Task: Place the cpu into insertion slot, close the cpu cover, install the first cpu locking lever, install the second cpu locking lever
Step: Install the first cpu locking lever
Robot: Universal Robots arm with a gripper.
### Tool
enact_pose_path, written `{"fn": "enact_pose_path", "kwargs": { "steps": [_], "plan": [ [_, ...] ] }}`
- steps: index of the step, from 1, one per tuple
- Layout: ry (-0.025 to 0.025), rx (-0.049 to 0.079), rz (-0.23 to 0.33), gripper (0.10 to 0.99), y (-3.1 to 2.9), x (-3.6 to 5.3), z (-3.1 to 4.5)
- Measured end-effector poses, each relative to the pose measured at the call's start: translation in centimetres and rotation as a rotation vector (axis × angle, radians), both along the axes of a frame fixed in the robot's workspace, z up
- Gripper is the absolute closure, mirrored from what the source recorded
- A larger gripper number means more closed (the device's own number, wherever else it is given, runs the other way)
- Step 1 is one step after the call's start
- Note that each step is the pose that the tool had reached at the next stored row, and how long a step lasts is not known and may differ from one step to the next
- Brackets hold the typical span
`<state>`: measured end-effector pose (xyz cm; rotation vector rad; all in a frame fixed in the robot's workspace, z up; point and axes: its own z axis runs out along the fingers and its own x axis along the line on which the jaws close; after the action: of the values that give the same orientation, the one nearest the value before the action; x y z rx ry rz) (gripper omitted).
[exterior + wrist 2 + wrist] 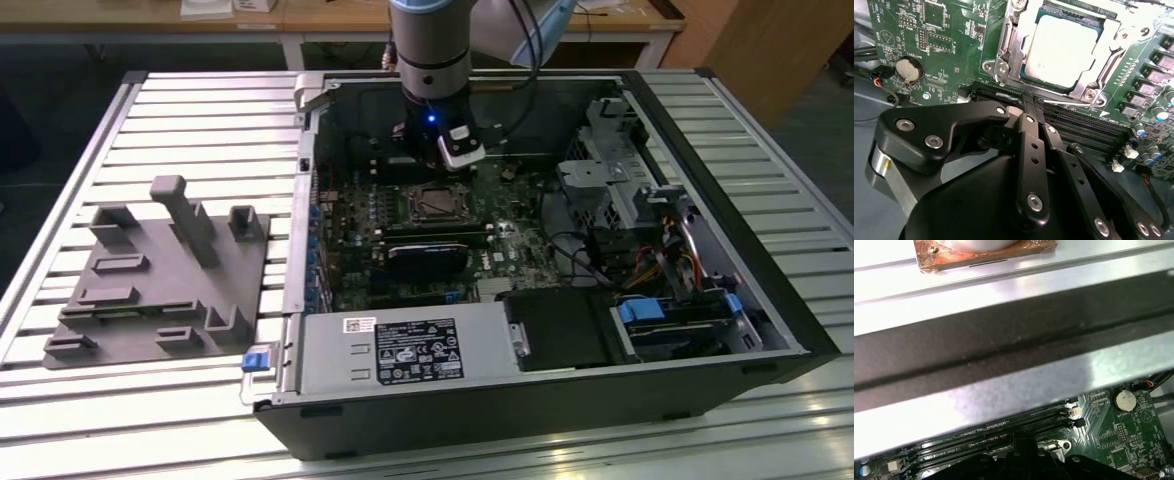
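CPU (pixel 1061 47) sits in cpu cover (pixel 1010 45) window, cover flat. Hand (pixel 1033 102) closed, empty, over memory slots (pixel 1089 132) just beside cpu cover. For lever latching, I reckon: press squarely, no skidding onto motherboard (pixel 944 30).

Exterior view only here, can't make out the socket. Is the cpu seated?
Observer: Yes. In the second wrist view the cpu lies in the socket, pale top up.
Operator: Cover?
Observer: The cpu cover is down, framing the chip through its window.
Operator: Gripper holding anything?
Observer: No. The gripper is shut and empty, over the memory slots beside the socket.
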<state>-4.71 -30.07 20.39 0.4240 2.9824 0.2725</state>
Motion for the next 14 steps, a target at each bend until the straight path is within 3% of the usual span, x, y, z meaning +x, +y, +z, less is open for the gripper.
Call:
{"fn": "enact_pose_path", "kwargs": {
  "steps": [14],
  "plan": [
    [-0.0004,-0.004,-0.004,0.98,0.33,-0.01,-0.16]
  ]
}}
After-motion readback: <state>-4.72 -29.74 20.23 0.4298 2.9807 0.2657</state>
